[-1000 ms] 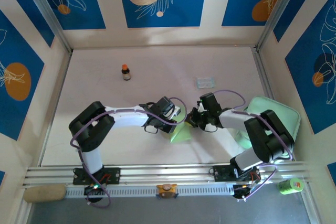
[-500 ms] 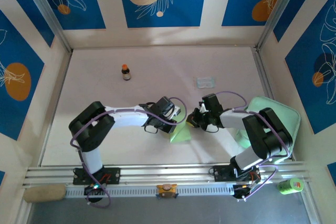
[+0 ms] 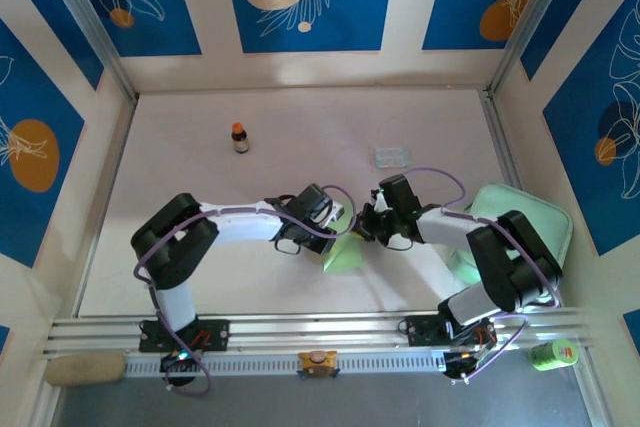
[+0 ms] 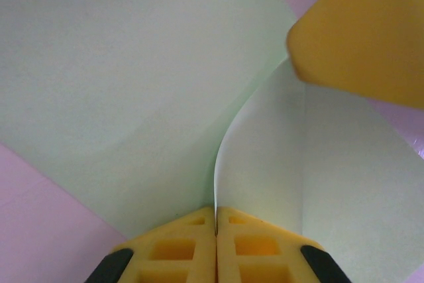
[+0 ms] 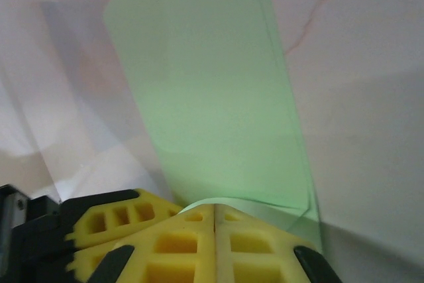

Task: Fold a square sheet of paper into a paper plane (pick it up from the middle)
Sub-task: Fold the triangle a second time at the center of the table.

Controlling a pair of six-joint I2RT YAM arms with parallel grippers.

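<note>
Left fingers (image 4: 179, 251), right fingers (image 5: 255, 246): both closed.

Sheet of paper (image 3: 345, 255) centre-front — bottle (image 3: 239, 137) behind-left, packet (image 3: 392, 156) behind-right, tray (image 3: 520, 199) at right.

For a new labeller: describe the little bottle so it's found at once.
On the pale table, look at the far left part. The small brown bottle stands upright alone; its orange cap sets it apart from the flat clear packet to its right.

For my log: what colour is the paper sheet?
Pale green, plain and unmarked; the square sheet of paper shows best in the left wrist view.
</note>
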